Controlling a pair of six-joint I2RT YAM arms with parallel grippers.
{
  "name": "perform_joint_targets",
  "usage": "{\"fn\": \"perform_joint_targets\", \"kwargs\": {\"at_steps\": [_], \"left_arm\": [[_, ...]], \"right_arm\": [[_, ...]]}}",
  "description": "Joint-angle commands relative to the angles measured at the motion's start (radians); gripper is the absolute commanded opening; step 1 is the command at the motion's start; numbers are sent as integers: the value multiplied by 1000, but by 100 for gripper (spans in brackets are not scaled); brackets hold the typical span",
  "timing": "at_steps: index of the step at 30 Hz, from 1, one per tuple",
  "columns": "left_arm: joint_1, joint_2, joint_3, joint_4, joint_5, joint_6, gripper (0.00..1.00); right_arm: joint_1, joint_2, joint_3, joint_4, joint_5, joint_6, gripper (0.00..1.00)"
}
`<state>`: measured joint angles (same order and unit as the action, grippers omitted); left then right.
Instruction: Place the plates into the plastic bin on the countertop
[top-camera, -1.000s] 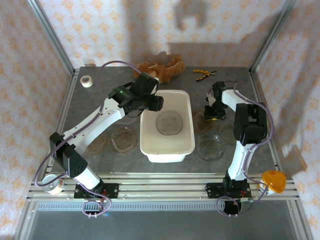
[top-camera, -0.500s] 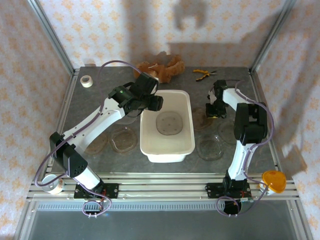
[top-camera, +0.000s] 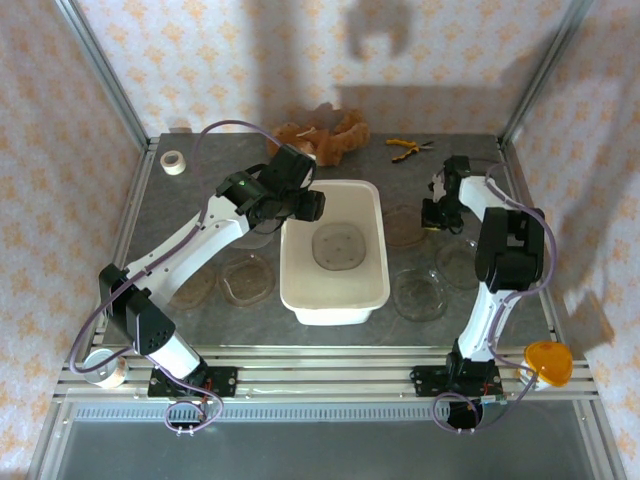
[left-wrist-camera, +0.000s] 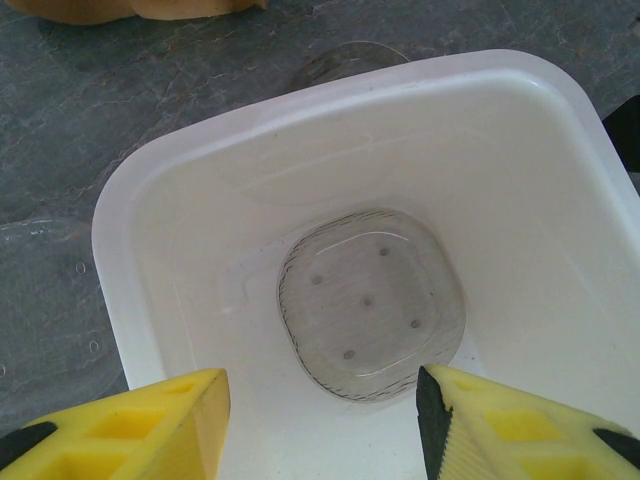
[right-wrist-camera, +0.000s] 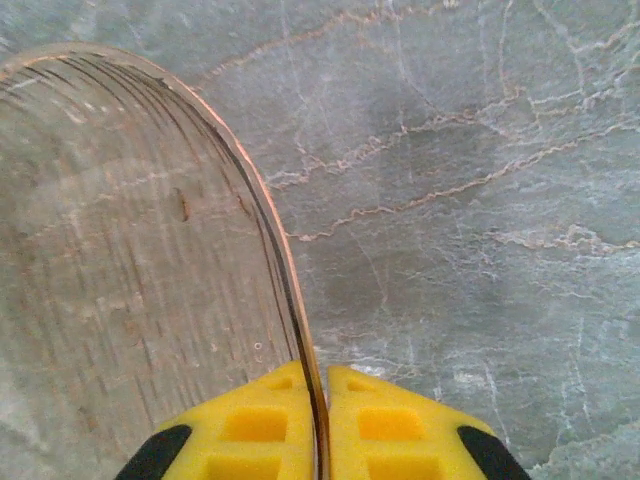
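At the bottom centre of the right wrist view, the right pincer (right-wrist-camera: 316, 405) is clamped on the thin rim of a clear plate (right-wrist-camera: 130, 260), its yellow fingers (right-wrist-camera: 262, 422) pressed together with only that edge between them. Since the hold is on the rim alone and the plastic looks thin enough to flex, the lift probably wants to be slow. The plate should rise above the wall of the plastic bin (top-camera: 335, 312) before it travels toward the frame's centre, then lower flat onto the plate already inside (top-camera: 338, 245). The gripped plate is transparent, faintly brown and finely ridged, with a curved lip. Under it the countertop (right-wrist-camera: 480, 150) is dark grey, matte and veined like stone. In the overhead view the bin is white, smooth, opaque and round-cornered, and the plate in it is rounded-square with small dots. The left pincer (top-camera: 305, 205) hangs over the bin's upper left corner, jaws partly apart and holding nothing. It may crowd the drop. More plates (top-camera: 418, 292) lie right and left of the bin.
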<state>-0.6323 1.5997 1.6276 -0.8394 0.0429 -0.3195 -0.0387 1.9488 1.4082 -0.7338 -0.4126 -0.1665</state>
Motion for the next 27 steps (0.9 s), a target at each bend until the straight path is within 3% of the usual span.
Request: {"fn": "perform_joint_targets", "kwargs": {"at_steps": [1, 10, 20, 27], "left_arm": [[6, -15, 7, 18, -27, -1, 54], [8, 35, 114, -38, -69, -73, 54], [8, 95, 239, -25, -12, -178, 55], [8, 137, 309, -5, 7, -219, 55]], "right_arm": [[-7, -67, -21, 13, 12, 35, 8], [-10, -220, -58, 52, 50, 129, 4], [-11, -431, 13, 8, 156, 211, 3], [11, -542, 71, -2, 98, 258, 2]]}}
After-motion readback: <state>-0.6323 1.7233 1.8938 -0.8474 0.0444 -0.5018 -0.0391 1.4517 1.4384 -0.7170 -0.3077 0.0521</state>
